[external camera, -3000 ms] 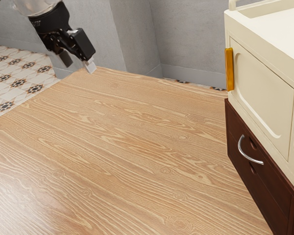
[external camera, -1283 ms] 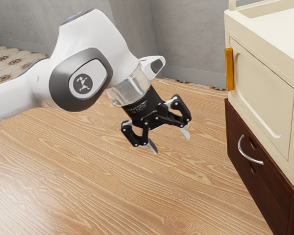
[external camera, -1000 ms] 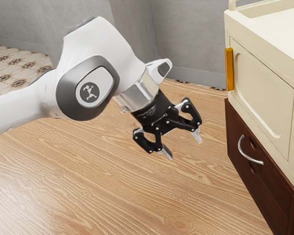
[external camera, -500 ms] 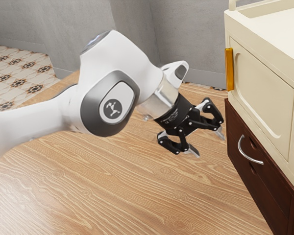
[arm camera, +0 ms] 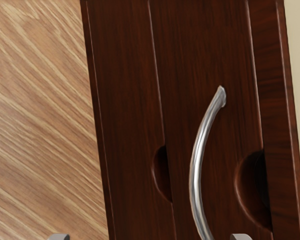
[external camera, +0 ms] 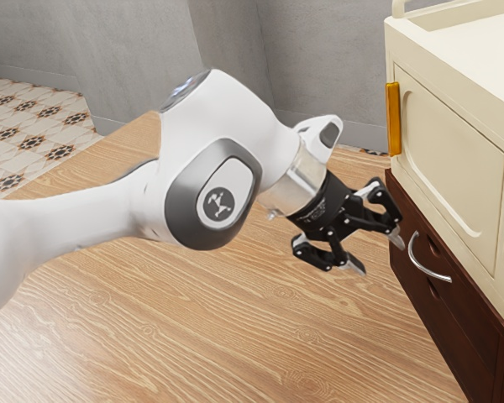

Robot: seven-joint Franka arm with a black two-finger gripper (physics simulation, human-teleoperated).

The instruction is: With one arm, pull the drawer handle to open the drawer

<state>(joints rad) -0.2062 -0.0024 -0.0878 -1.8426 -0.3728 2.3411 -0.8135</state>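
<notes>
- Gripper (external camera: 377, 255) spread, fingers apart and clamped on nothing; I hold it just short of the handle, reaching toward it.
- The handle (external camera: 419, 265), a curved silver bar, sits on the front of the dark brown drawer (arm camera: 210, 60). I see no finger of mine around it, so grasping it remains to be done.
- That drawer looks shut, its front flush with the brown cabinet (external camera: 497, 357). None of the pulling is done, as far as I can see.
- What is done, I judge, is most of the reach: my wrist view faces the drawer front, with the bar nearer one fingertip (arm camera: 241, 237) than the other.
- Left for me: centre on the bar, perhaps by shifting toward the cream cupboard (external camera: 454, 155) above, advance, close, then draw back.
- Farther out, the wooden surface (external camera: 193, 336) stretches before the drawer front; I would want that side free for the drawer to slide out.
</notes>
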